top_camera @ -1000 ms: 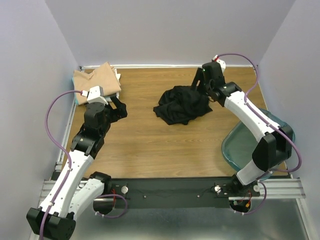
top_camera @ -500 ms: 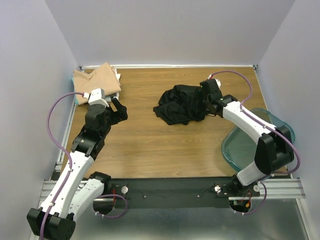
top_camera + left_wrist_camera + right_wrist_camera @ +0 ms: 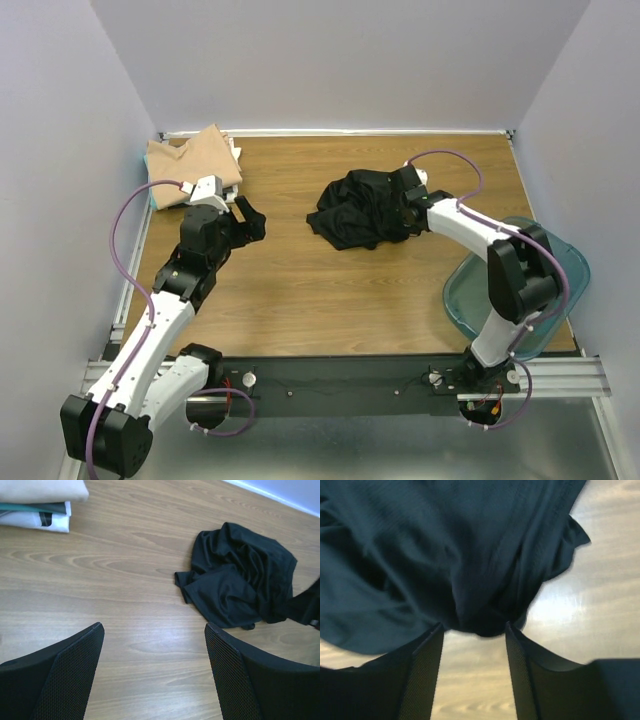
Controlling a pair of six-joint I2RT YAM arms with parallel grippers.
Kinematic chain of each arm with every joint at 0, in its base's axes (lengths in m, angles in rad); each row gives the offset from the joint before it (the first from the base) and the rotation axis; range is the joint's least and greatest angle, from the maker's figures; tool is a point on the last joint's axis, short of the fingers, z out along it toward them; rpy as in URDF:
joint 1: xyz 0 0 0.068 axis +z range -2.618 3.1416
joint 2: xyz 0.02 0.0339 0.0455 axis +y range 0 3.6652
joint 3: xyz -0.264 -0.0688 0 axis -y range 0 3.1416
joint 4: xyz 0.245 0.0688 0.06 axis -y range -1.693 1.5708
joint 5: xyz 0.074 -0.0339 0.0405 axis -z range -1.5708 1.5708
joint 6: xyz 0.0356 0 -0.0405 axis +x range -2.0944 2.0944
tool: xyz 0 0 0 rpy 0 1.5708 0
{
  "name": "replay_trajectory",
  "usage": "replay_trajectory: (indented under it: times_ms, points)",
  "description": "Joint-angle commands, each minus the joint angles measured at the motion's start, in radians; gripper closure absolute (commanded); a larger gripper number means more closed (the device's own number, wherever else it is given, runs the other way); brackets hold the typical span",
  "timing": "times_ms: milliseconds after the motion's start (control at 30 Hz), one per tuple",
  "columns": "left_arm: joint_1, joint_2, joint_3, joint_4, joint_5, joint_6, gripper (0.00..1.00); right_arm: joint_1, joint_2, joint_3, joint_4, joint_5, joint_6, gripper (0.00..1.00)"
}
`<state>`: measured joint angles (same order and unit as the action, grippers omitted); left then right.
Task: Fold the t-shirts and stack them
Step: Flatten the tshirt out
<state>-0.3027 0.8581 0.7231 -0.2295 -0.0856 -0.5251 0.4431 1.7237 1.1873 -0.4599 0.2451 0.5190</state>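
Observation:
A crumpled black t-shirt [image 3: 362, 210] lies on the wooden table right of centre; the left wrist view shows it [image 3: 240, 575] ahead and to the right. My right gripper [image 3: 405, 203] is down at its right edge. Its jaws stand partly apart, and a bunched fold of the black cloth [image 3: 445, 555] sits between the fingertips of that gripper [image 3: 474, 628]. My left gripper [image 3: 248, 222] hovers wide open over bare wood [image 3: 154, 630], left of the black shirt and holding nothing. A folded tan t-shirt [image 3: 195, 160] tops a stack at the back left, with pale folded cloth [image 3: 35, 521] beneath it.
A clear teal plastic bin [image 3: 478, 292] sits at the table's right front, partly under the right arm. Walls close in the back and both sides. Bare wood [image 3: 300, 290] spreads between the arms and the black shirt.
My right gripper has come down onto the black shirt's right edge, and its jaws have narrowed. My left arm has shifted slightly right, still open.

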Motion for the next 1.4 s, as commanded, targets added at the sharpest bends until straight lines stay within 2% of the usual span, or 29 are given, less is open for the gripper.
replay_trajectory:
  times_ms: [0,200,300,400,533,800,933,1067,1367]
  points:
    - [-0.004,0.005,-0.002,0.056,0.05,0.02,0.11,-0.001,0.076,0.046,0.07,0.053,-0.056,0.44]
    - [-0.004,0.019,-0.008,0.071,0.073,0.036,0.12,-0.001,0.161,0.133,0.083,0.039,-0.062,0.5]
    - [-0.004,0.033,-0.024,0.088,0.081,0.022,0.12,-0.001,0.168,0.143,0.083,0.033,-0.057,0.59]
    - [-0.004,0.074,-0.054,0.175,0.119,0.002,0.14,-0.001,0.13,0.12,0.081,0.029,-0.047,0.79]
    - [-0.006,0.192,-0.044,0.275,0.136,-0.009,0.15,-0.003,0.048,0.089,0.069,0.048,-0.039,0.9]
    - [-0.059,0.527,0.154,0.303,0.248,-0.006,0.16,-0.029,-0.127,0.038,-0.022,0.163,-0.008,0.9]
    - [-0.091,0.704,0.24,0.32,0.363,-0.009,0.16,-0.082,-0.202,-0.015,-0.04,0.174,0.007,0.9]
    - [-0.104,0.821,0.28,0.335,0.441,-0.045,0.19,-0.116,-0.24,-0.074,-0.042,0.154,0.022,0.91]
    - [-0.144,0.943,0.349,0.319,0.419,-0.055,0.25,-0.13,-0.294,-0.16,-0.045,0.135,0.085,0.91]
